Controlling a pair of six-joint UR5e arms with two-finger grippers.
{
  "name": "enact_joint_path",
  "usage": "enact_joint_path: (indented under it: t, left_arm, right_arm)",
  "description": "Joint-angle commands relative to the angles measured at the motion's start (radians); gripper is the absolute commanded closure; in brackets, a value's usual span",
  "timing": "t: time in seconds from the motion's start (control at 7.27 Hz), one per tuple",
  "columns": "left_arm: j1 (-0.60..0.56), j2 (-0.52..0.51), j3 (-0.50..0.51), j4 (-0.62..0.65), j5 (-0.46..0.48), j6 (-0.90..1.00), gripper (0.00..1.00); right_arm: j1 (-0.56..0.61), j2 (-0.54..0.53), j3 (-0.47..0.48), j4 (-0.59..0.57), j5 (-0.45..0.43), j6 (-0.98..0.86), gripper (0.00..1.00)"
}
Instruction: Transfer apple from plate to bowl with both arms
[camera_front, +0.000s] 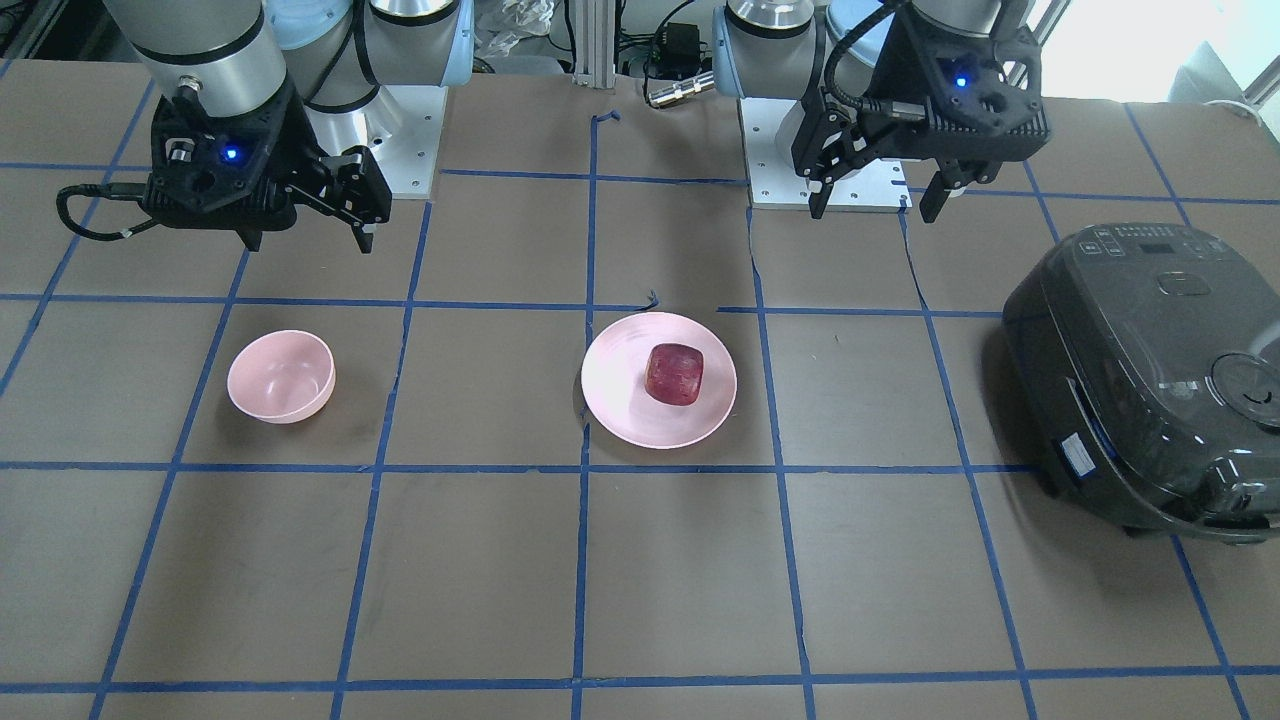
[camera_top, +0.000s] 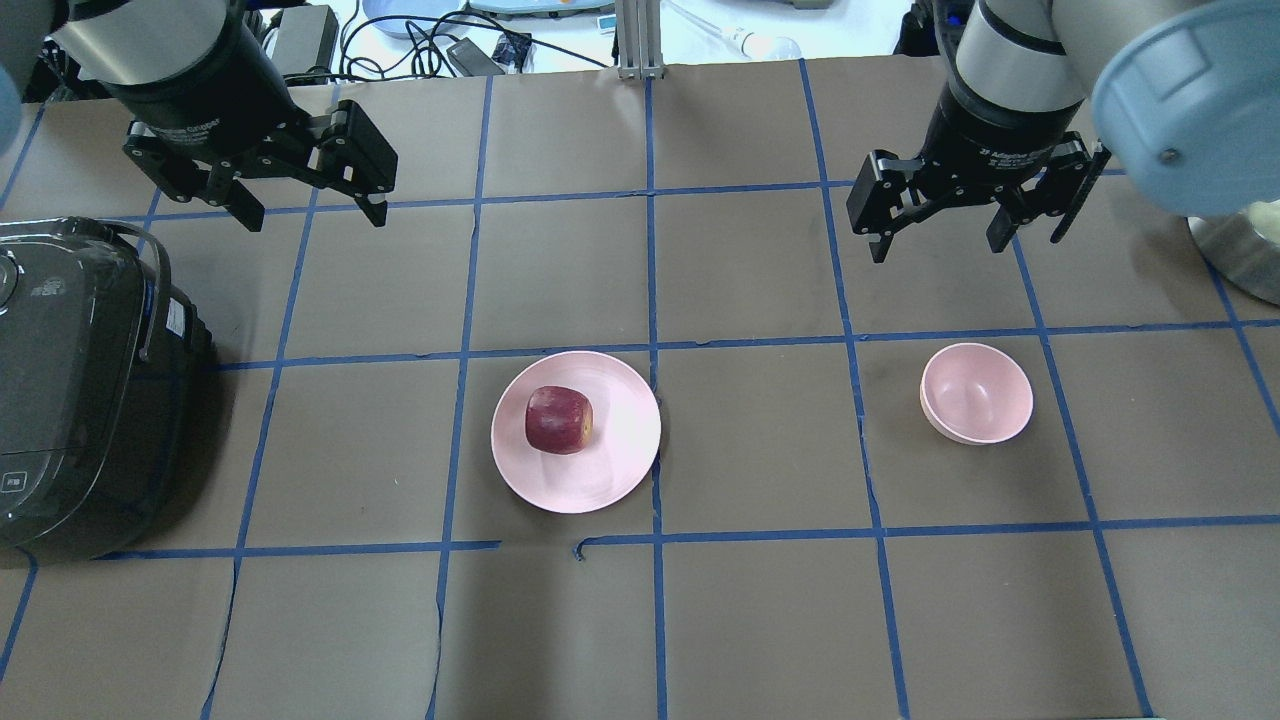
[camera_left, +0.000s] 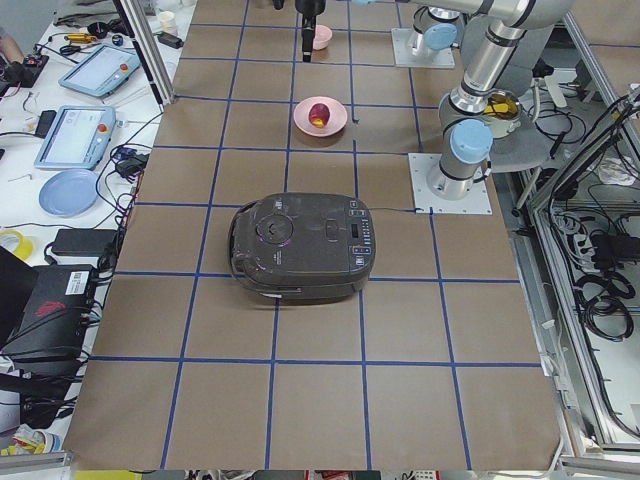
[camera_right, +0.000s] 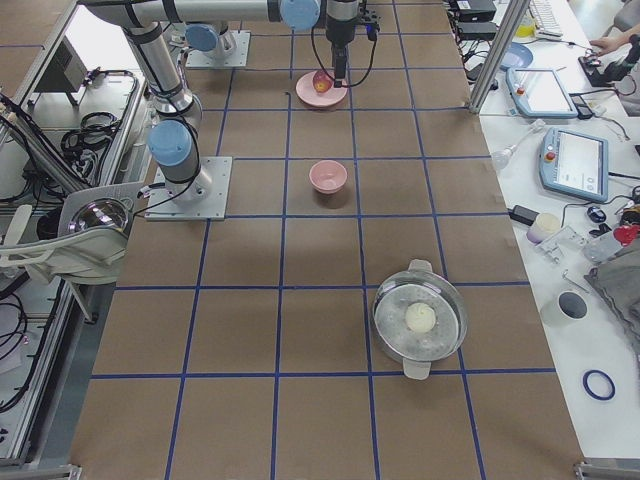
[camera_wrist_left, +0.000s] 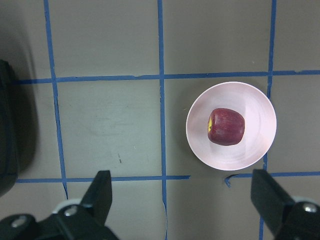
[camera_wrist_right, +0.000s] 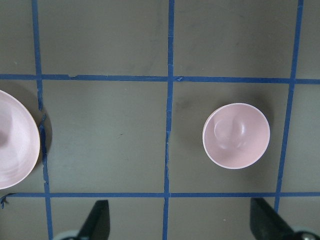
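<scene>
Dark red and mottled, the small blocky apple (camera_top: 558, 420) sits on the wide, shallow pale pink round plate (camera_top: 610, 482), a little off the dish's centre toward my left side. The plate lies near the middle of the brown paper-covered table (camera_top: 760, 620), and its rim overlaps one of the blue tape lines (camera_top: 650, 300) that mark the table in squares. The small, deep pale pink round bowl (camera_top: 977, 392) stands upright and empty on my right side, well apart from the plate.

My black two-finger left gripper (camera_top: 313, 212) hangs above the table, beyond the plate and further to my left, fingers spread wide and holding nothing. From that wrist I look straight down on the apple and plate. My black two-finger right gripper (camera_top: 938, 243) hangs above the table just beyond the bowl, also spread wide and holding nothing. From that wrist I see the bowl and the plate's edge.

A large dark grey rice cooker (camera_top: 70, 390), lid down, stands at my far left. A round steel pot (camera_right: 392, 340) holding a pale ball (camera_right: 420, 317) stands further out on my right
</scene>
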Motion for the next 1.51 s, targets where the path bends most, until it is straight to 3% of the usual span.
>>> enact_joint_path:
  t: [0.0, 0.55, 0.96, 1.38]
  left_arm:
    - [-0.007, -0.019, 0.000, -0.001, 0.001, -0.021, 0.00]
    - [-0.138, -0.058, -0.048, 0.027, -0.008, -0.229, 0.00]
    - [-0.230, -0.108, -0.250, 0.270, -0.010, -0.231, 0.00]
    - [-0.252, -0.220, -0.397, 0.511, -0.010, -0.211, 0.00]
  right_arm:
    - [0.000, 0.000, 0.000, -0.001, 0.001, -0.001, 0.00]
    - [0.000, 0.002, 0.000, 0.001, -0.001, 0.005, 0.00]
    - [-0.041, 0.012, 0.000, -0.021, -0.001, -0.061, 0.00]
    - [-0.300, 0.095, 0.052, -0.056, 0.001, -0.230, 0.00]
